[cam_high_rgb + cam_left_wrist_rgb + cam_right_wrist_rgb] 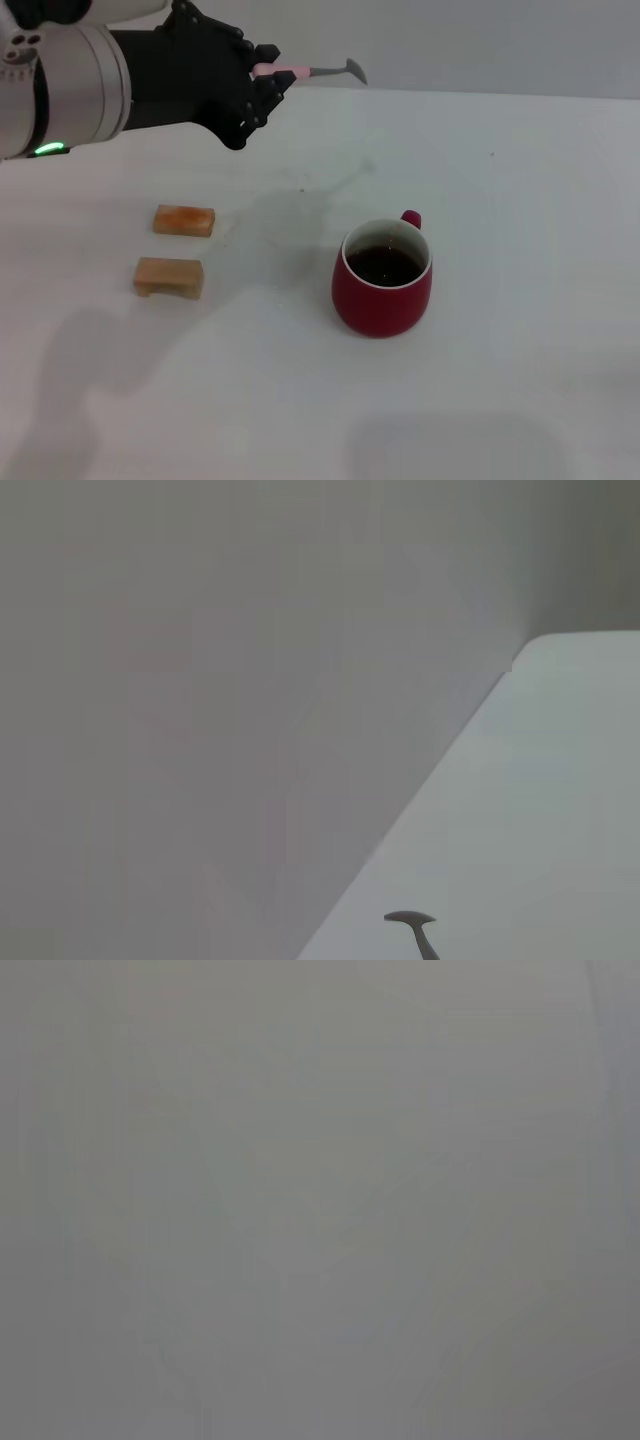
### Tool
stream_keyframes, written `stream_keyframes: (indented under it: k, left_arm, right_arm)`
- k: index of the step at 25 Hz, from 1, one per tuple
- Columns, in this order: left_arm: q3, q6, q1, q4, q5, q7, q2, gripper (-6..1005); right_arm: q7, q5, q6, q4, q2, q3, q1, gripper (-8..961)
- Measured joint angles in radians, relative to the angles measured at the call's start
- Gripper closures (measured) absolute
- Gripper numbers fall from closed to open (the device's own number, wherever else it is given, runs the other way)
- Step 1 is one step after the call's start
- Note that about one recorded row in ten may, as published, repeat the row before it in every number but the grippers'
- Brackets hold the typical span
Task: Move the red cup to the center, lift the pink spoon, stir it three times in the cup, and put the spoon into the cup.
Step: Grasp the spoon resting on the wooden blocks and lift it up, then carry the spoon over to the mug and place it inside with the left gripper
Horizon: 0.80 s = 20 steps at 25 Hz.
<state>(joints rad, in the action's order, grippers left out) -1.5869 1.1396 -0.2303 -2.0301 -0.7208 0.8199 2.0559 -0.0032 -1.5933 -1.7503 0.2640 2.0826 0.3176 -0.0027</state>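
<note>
left gripper point(268, 75): mine, up at about 11 o'clock of the head view, raised over the far side of the table; black fingers point(262, 52) clamped on the spoon handle
pink spoon point(310, 70): held in the air by my left gripper, roughly level, pink handle pinched at the fingers, grey bowl end pointing toward 3 o'clock; well apart from the cup, up at 11 o'clock of it
pink spoon, left wrist view: only the grey bowl point(410, 918) and a bit of neck show, over the table near the wall edge
red cup point(382, 279): upright on the table, just right of head-view centre, at about 5 o'clock from the spoon; dark liquid inside, white inner rim, small handle at its 1 o'clock side
wooden blocks: two tan ones on the table at 9 o'clock of the cup, far one point(184, 219), near one point(169, 277); close to each other, not touching
table point(500, 400): white, faint arm shadow across it
right gripper: not seen in any view; right wrist view is plain grey, nothing to make out
</note>
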Motion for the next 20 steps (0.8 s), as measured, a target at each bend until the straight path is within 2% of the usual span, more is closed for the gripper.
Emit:
stream_keyframes:
  k: [6, 20]
  left_arm:
    - [-0.005, 0.068, 0.002, -0.014, 0.002, 0.0, 0.001, 819]
    - [0.024, 0.234, -0.046, -0.027, -0.008, 0.0, 0.001, 818]
  right_arm:
    - [0.0, 0.065, 0.004, -0.008, 0.0, -0.001, -0.01, 953]
    - [0.0, 0.075, 0.025, -0.024, -0.001, 0.0, 0.001, 953]
